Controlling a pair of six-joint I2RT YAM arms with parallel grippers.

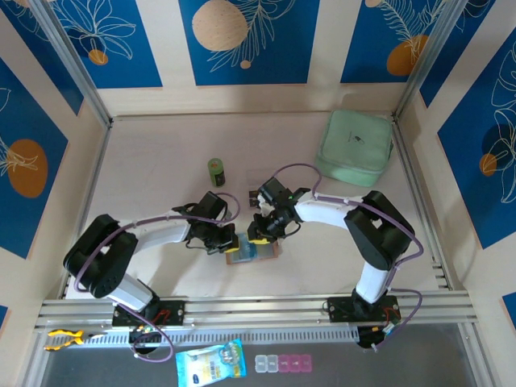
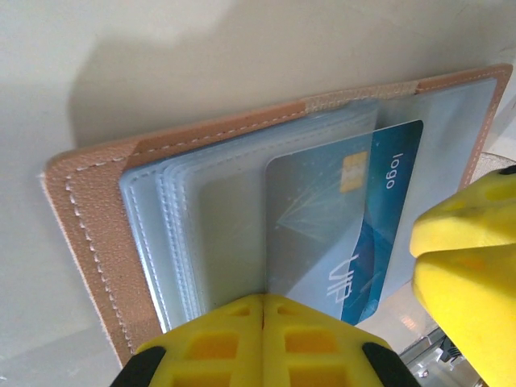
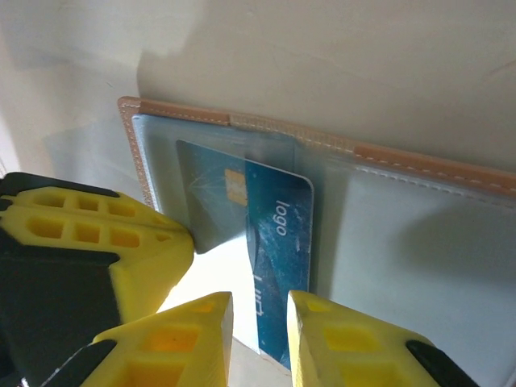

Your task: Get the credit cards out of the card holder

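Started wide on the pale worktop [image 1: 153,161]. Spotted a mint-green case [image 1: 355,147] in the upper right of the overhead view. Followed the left arm [image 1: 153,234] and the right arm [image 1: 330,211] in toward the lower middle, and there: found the card holder [image 1: 252,251] lying open and flat, tan leather rim around clear sleeves [image 2: 201,234]. Caught a blue card [image 3: 278,242] poking partway out of a sleeve, "logo" printed on its bare end, a gold chip under the plastic. Saw the left fingers [image 2: 214,347] clenched tight together at the bottom of the left wrist view, right at the holder's edge. Saw the right fingers [image 3: 347,347] parted a little at the bottom of the right wrist view, with the card's free end in the gap; could not tell whether the tips touched it. Noted a small green can [image 1: 216,172] standing upper left of the holder, well apart.
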